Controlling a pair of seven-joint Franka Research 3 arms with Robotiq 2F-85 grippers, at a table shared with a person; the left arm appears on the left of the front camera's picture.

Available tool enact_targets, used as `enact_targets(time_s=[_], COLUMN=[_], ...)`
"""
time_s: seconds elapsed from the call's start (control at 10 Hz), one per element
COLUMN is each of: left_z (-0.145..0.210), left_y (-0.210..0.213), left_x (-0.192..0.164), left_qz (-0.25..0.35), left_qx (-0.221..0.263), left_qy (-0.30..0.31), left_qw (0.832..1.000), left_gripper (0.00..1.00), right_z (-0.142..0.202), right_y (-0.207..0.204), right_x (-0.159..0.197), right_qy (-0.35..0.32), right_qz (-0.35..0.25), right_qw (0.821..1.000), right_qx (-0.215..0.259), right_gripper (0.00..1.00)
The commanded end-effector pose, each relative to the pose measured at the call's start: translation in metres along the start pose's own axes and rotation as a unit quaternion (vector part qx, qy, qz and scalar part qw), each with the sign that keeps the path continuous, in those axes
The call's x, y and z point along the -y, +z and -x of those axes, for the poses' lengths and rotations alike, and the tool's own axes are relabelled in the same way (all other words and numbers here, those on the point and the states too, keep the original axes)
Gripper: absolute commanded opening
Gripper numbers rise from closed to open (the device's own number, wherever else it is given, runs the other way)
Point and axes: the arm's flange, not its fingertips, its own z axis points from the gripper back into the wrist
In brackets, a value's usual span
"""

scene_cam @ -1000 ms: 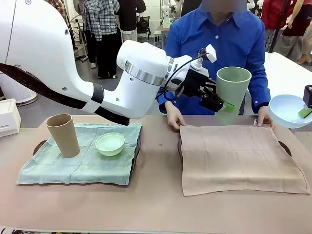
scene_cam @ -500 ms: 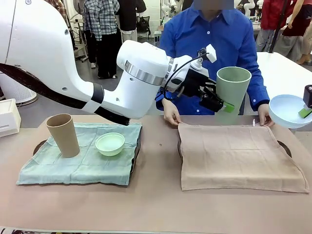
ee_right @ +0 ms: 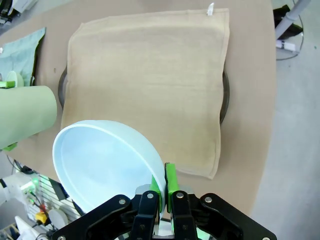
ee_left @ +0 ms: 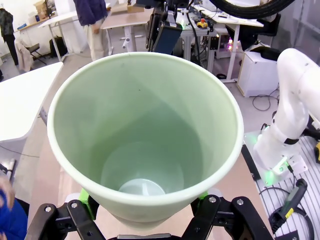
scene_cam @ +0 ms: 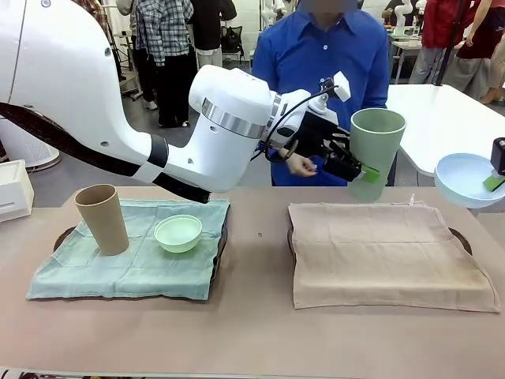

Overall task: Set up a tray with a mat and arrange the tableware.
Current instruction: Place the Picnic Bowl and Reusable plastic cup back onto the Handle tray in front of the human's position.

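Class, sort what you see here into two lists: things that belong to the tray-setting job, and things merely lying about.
Job: sage green cup, light blue bowl, tan cup, mint green bowl, beige mat, teal mat.

Lying about: white box, white side table.

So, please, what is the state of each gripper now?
Left gripper: closed on the sage green cup.
Right gripper: closed on the light blue bowl rim.

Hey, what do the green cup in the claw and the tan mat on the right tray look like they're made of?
The green cup looks like matte plastic: smooth, even walls with a soft sheen and a moulded rim, though a composite can't be ruled out. The tan mat looks like woven cloth, perhaps linen or cotton: it shows creases, drapes over the tray edge and has a small tag.
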Motion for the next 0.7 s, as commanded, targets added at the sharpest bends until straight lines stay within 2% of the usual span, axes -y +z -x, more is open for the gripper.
enact_targets(time_s=[0.0,0.3,0.6], left_z=[0.003,0.036,0.079], left_y=[-0.001,-0.014,-0.037], left_x=[0.001,-0.004,-0.01], left_qz=[0.005,0.029,0.053], left_qx=[-0.003,-0.007,-0.006], left_qy=[-0.006,0.0,-0.018], left_qw=[1.0,1.0,0.998], left_gripper=[0.85,0.85,0.85], right_z=[-0.004,-0.016,-0.034], right_y=[-0.006,-0.042,-0.106], right_x=[0.004,0.003,0.001], right_qy=[0.019,0.033,0.026], right_qz=[-0.019,-0.031,-0.025], right_qw=[1.0,0.999,0.997], right_qx=[-0.001,-0.025,-0.073], right_gripper=[0.05,0.05,0.05])
